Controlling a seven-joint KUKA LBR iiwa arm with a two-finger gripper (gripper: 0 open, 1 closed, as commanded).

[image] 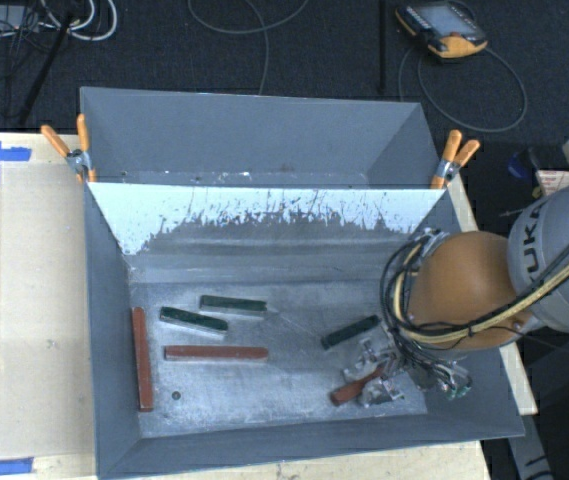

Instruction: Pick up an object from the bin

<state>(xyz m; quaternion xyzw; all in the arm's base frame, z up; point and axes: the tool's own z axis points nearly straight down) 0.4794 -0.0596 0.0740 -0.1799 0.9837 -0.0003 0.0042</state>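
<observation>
Bottom right, gripper (pixel 376 376), grip untellable, maybe touches one of three brown sticks (pixel 347 395); three green sticks (pixel 232 306).

Lit from overhead, moderately bright and fairly even. Brightest along the top of the far inner wall of the bin (pixel 264 200): a pale, almost washed-out band, breaking downward into dark streaks. Duller mid-grey over the floor, dimmest toward the near right corner, in the shade under the arm's orange cover (pixel 459 278). Soft, broad sheen on the crown of that cover. Thin, faint shadows hugging the flat sticks (pixel 214 352) on the left half of the floor. Plain even grey on the raised far flap. Near black beyond the far rim.
</observation>
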